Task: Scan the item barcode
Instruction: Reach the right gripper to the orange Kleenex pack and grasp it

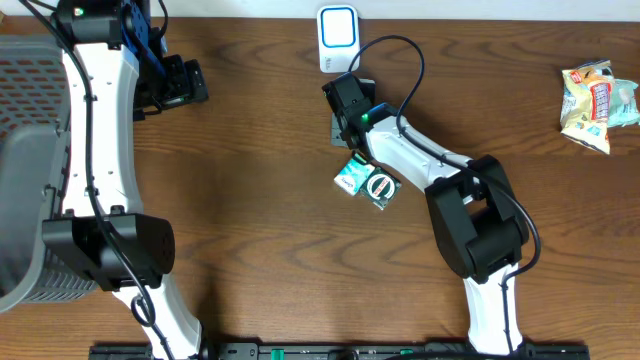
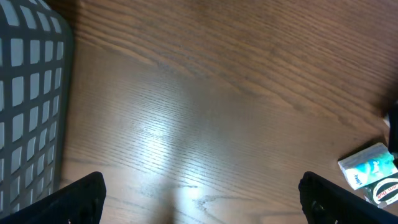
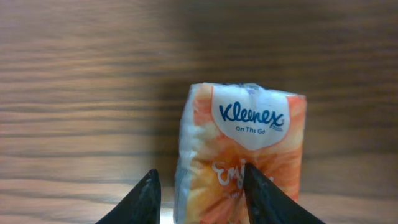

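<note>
An orange and white Kleenex tissue packet (image 3: 244, 127) lies on the wooden table between the fingers of my right gripper (image 3: 199, 175). The jaws are still part open: the right finger is over its printed face and the left finger stands at its left edge. In the overhead view the right gripper (image 1: 350, 108) covers the packet, just below the white and blue scanner (image 1: 338, 36) at the back edge. No barcode shows. My left gripper (image 1: 178, 84) hangs wide open over bare wood at the back left, and its dark fingertips (image 2: 79, 198) show at the bottom corners of the left wrist view.
A green and white packet (image 1: 349, 177) and a round-labelled item (image 1: 381, 187) lie beside the right arm; the green packet (image 2: 368, 167) also shows in the left wrist view. A snack bag (image 1: 597, 104) lies far right. A grey basket (image 1: 25, 150) fills the left edge.
</note>
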Robot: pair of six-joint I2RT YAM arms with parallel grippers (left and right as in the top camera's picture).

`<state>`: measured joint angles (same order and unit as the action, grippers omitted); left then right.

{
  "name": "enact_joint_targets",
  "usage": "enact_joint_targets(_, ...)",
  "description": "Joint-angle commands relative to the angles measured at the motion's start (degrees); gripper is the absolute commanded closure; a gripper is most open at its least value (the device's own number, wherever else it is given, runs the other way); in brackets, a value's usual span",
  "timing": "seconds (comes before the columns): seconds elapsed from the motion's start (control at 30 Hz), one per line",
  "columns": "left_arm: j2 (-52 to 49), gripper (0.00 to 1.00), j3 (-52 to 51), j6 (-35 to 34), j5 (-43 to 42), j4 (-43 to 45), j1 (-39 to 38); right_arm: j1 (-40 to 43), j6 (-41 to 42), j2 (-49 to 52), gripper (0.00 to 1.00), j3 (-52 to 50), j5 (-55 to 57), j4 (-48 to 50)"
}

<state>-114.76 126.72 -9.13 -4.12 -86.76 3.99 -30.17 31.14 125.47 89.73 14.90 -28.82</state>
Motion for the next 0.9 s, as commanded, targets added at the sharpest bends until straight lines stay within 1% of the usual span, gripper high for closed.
enact_joint_targets(0.0, -0.3, 0.02, 0.2, 0.3, 0.5, -0.2, 0.2, 2.2, -0.5, -1.3, 0.64, -0.7, 9.6, -6.8)
enact_joint_targets(0.07, -0.3, 0.02, 0.2, 0.3, 0.5, -0.2, 0.2, 3.5, -0.6, -2.7, 0.64, -0.7, 10.7, -10.0)
enact_joint_targets(0.13, -0.3, 0.02, 0.2, 0.3, 0.5, -0.2, 0.2, 4.5, -1.0, -4.1, 0.61, -0.7, 10.2, -11.6)
enact_joint_targets(0.3, -0.3, 0.02, 0.2, 0.3, 0.5, -0.2, 0.2, 5.0, -10.2, -7.0, 0.53, -0.7, 8.3, -11.7)
enact_joint_targets(0.43, -0.3, 0.02, 0.2, 0.3, 0.5, -0.2, 0.2, 5.0, -13.4, -6.7, 0.53, -0.7, 7.3, -11.7)
enact_joint_targets(0.5, -0.3, 0.02, 0.2, 0.3, 0.5, -0.2, 0.2, 5.1, -13.9, -6.1, 0.54, -0.7, 4.5, -11.7)
enact_joint_targets(0.53, -0.3, 0.02, 0.2, 0.3, 0.5, -0.2, 0.2, 5.1, -14.1, -5.6, 0.5, -0.7, 3.7, -11.7)
enact_joint_targets(0.57, -0.3, 0.02, 0.2, 0.3, 0.5, -0.2, 0.2, 5.1, -14.1, -5.2, 0.5, -0.7, 3.6, -11.9)
enact_joint_targets(0.77, -0.3, 0.02, 0.2, 0.3, 0.5, -0.2, 0.2, 5.0, -14.1, -0.8, 0.54, -0.9, 2.0, -11.2)
enact_joint_targets(0.87, -0.3, 0.02, 0.2, 0.3, 0.5, -0.2, 0.2, 5.0, -14.1, 0.2, 0.64, -0.9, 2.1, -11.4)
